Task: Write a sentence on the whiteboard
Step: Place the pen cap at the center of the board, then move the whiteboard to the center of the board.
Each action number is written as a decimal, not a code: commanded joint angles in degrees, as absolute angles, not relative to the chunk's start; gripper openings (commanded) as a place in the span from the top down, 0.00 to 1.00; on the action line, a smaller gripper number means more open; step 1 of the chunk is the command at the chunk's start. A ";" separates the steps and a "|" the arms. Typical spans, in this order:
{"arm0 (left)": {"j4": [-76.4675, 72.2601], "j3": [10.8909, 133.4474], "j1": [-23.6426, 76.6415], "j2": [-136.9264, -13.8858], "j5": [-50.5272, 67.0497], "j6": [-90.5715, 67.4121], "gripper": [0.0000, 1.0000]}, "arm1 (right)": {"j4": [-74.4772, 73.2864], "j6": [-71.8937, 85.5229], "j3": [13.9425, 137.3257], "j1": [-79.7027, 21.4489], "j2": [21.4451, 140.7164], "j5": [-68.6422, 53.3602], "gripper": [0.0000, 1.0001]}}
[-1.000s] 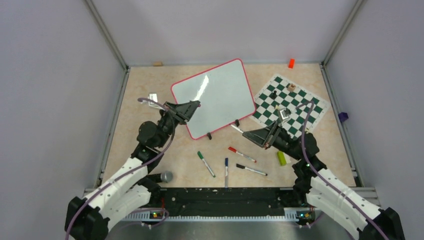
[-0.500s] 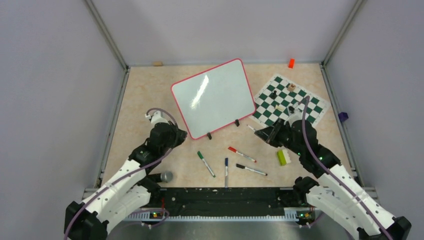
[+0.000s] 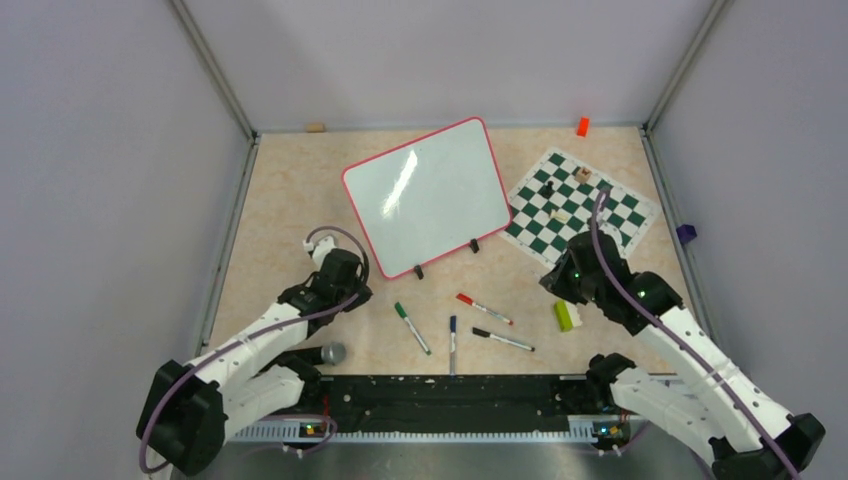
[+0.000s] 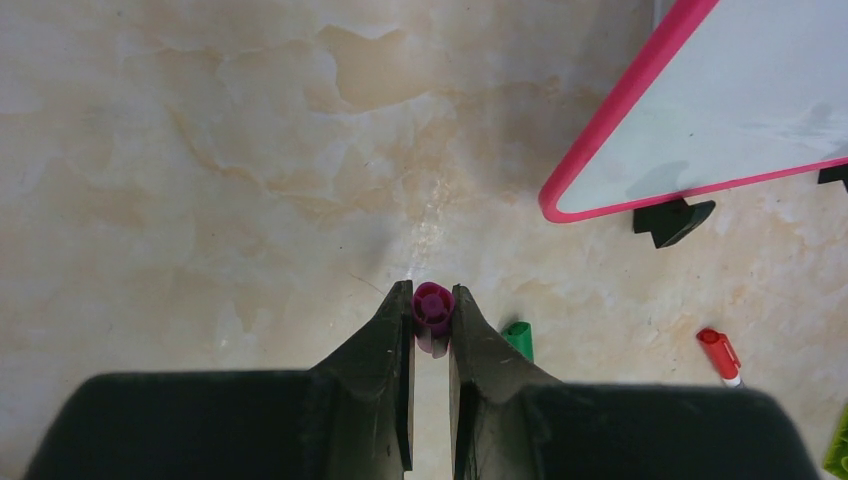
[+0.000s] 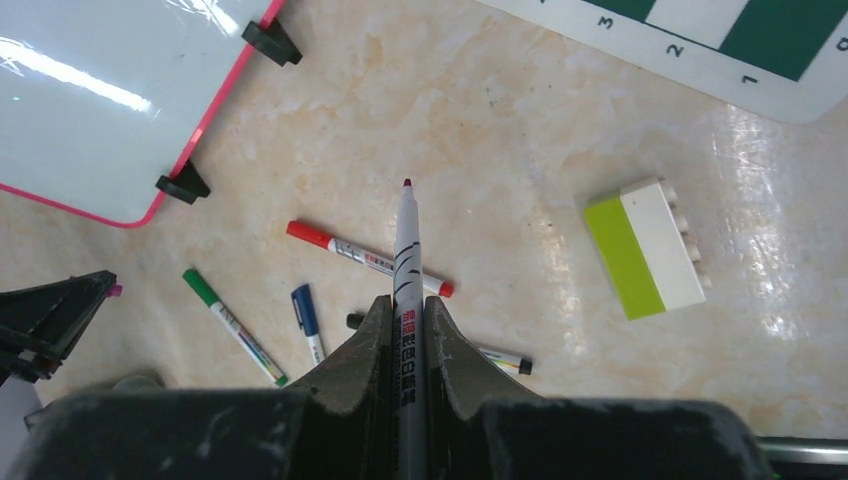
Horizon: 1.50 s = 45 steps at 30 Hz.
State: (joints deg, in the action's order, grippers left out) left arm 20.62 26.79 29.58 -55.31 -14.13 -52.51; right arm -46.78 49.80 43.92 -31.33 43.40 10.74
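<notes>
The whiteboard lies blank mid-table, no sentence begun. The uncapped marker is clamped in the closed right hand, a purple cap pinched in the left hand. The tip should be lowered squarely and pressed lightly.

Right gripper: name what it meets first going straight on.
Probably bare table, touched first by the marker in the right gripper; the red marker lies close under that line, depth unclear.
</notes>
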 commanded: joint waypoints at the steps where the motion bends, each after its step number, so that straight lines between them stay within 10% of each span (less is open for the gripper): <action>1: 17.47 26.11 29.57 -57.68 -12.24 -54.12 1.00 | -54.58 51.10 49.11 -31.13 46.68 13.55 1.00; 13: 18.74 25.73 29.61 -61.39 -11.19 -57.30 0.89 | -56.76 53.23 47.13 -31.09 45.29 15.79 1.00; 22: 22.74 27.38 29.59 -61.09 -12.64 -57.39 0.50 | -50.94 43.82 47.22 -31.11 45.47 11.35 1.00; 38: 34.36 34.29 29.49 -48.60 -12.23 -47.26 0.37 | -54.18 43.31 48.75 -31.07 48.71 8.38 1.00; 45: 35.80 35.85 29.53 -44.10 -9.60 -42.76 0.01 | -55.27 46.61 50.08 -31.03 53.80 8.68 1.00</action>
State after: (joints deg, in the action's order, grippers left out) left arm 34.48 33.04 29.56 -46.04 -10.90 -46.15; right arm -54.24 43.68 46.92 -31.33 52.77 6.92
